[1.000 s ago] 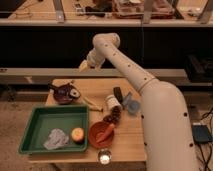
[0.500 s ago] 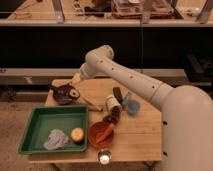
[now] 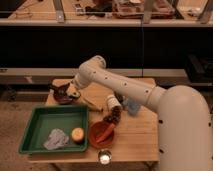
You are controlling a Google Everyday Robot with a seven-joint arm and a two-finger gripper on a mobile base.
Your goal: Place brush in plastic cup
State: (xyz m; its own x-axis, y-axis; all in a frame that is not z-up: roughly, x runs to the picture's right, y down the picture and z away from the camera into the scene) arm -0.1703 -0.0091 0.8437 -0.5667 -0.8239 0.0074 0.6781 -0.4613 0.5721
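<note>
The purple bowl (image 3: 61, 96) stands at the table's far left corner. The brush (image 3: 56, 88) lies across it, its slim black handle sticking out over the left rim. My gripper (image 3: 71, 92) is well above the bowl's right rim. The light-blue plastic cup (image 3: 132, 106) stands right of the table's middle, partly behind my arm, well to the right of the gripper.
A white jar (image 3: 113, 102) stands next to the cup. A tan wooden stick (image 3: 93, 104) lies left of the jar. An orange bowl (image 3: 101, 134) and a small glass (image 3: 104, 158) are near the front. A green tray (image 3: 37, 131) holds a grey cloth (image 3: 56, 139) and an orange fruit (image 3: 77, 134).
My arm has swung down and left from above the table's back edge, and the gripper now is well above the purple bowl.
</note>
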